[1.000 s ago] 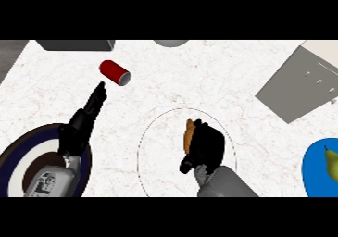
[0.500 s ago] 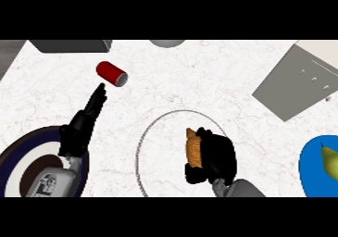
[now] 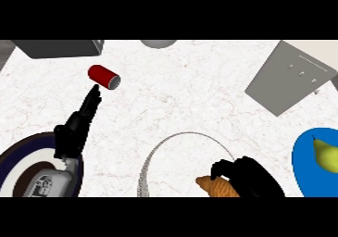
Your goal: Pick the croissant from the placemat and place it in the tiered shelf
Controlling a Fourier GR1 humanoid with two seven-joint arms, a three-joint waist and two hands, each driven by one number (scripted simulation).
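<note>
The brown croissant (image 3: 218, 187) shows at the lower edge of the head view, over the round white placemat (image 3: 152, 159). My right hand (image 3: 248, 178) is curled round it and hides most of it. The grey tiered shelf (image 3: 289, 76) stands at the upper right, well away from that hand. My left hand (image 3: 78, 125) rests open at the left, fingers stretched up toward a red can (image 3: 103, 76).
A dark blue plate (image 3: 14, 157) lies at the lower left under my left forearm. A blue plate (image 3: 307, 169) holding a green pear (image 3: 328, 155) sits at the right edge. A grey box (image 3: 59, 47) and a grey round thing (image 3: 158, 43) stand along the far edge.
The whole view has shifted down and left: the placemat, croissant and right hand now sit lower in the picture. The right hand has closed round the croissant.
</note>
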